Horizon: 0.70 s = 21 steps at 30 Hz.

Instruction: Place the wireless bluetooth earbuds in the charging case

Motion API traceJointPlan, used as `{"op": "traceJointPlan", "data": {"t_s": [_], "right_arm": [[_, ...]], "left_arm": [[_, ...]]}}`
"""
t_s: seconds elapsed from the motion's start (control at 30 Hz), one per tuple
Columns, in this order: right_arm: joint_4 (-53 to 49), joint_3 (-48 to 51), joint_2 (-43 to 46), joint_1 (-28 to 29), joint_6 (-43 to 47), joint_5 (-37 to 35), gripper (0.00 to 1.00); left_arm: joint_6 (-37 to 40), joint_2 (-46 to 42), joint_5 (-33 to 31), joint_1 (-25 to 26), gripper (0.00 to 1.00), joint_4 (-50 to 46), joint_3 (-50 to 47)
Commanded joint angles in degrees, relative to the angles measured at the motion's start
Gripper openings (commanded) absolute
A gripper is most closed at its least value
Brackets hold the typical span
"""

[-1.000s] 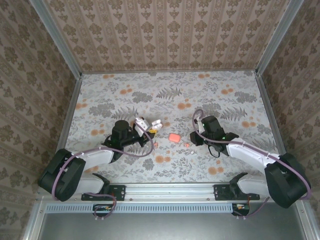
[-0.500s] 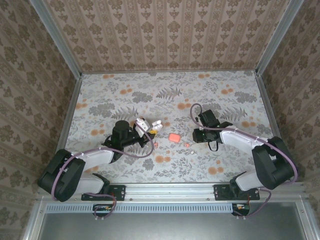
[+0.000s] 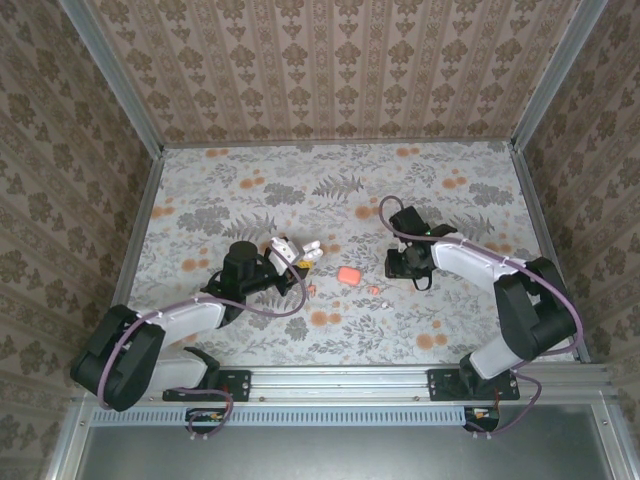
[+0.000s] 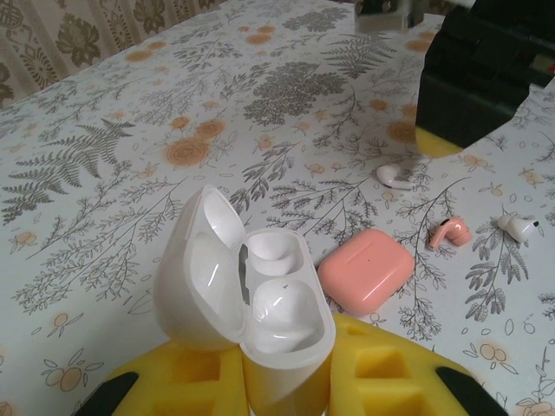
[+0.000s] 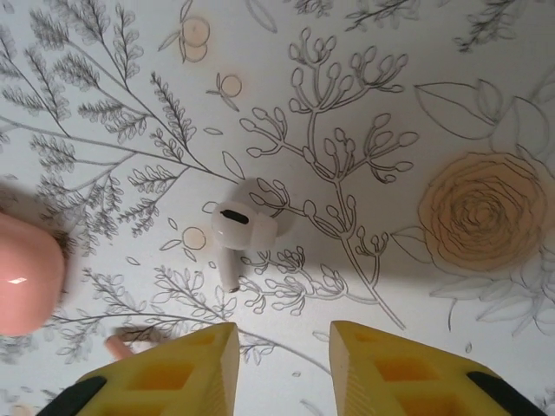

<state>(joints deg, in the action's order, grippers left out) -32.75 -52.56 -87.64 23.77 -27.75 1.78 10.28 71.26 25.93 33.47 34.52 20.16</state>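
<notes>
Swinging in toward the middle of the floral table point(image 3: 330, 190), the right arm has folded its elbow since a second ago and brought the right gripper point(image 5: 282, 351) over the loose pieces. The left arm has not budged.

We've got a white earbud point(image 5: 238, 227) lying on the table just ahead of the right gripper's fingers, a touch toward the pink charging case point(image 5: 26, 273). Its stem points back at the gripper, so its long axis runs roughly along the gap between the spread yellow fingers, which have nothing between them. A straight drop with a slight shift toward the pink case looks like what the pick needs.

Across the way, the left gripper point(image 4: 290, 386) is pinching the white charging case point(image 4: 260, 303), lid flipped open and both sockets bare. From there we also spot a pink earbud point(image 4: 451, 232) and a second white earbud point(image 4: 519, 226) beyond the pink case. The right arm is clearly the nearer one for all three.
</notes>
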Motion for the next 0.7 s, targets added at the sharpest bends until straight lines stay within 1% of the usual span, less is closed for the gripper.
{"op": "traceJointPlan", "data": {"t_s": [0.0,0.13,0.2,0.27,0.47,0.67], "right_arm": [[-9.09,-4.99,2.14,-0.38,-6.51,0.00,0.39],[-16.80,-11.31,-1.56,-0.31,-8.74,-0.44,0.41],[-18.82,-13.90,-4.01,-0.30,-9.57,-0.28,0.42],[-20.03,-15.88,-6.32,-0.39,-9.99,-0.20,0.43],[-22.56,-21.39,-14.47,-0.36,-8.95,-1.12,0.45],[-21.00,-23.70,-20.41,-0.33,-7.96,0.51,0.45]], "left_arm": [[0.40,-1.60,-1.12,0.45,0.09,-2.00,1.55],[1.15,-2.17,0.32,0.50,0.09,-2.44,1.16],[3.22,-2.27,2.63,0.61,0.09,-1.84,0.30],[4.17,-2.29,2.90,0.72,0.09,-1.94,0.02],[4.83,-2.16,3.00,0.98,0.09,-2.09,0.03],[4.81,-3.18,2.87,0.98,0.09,-2.30,0.03]]}}
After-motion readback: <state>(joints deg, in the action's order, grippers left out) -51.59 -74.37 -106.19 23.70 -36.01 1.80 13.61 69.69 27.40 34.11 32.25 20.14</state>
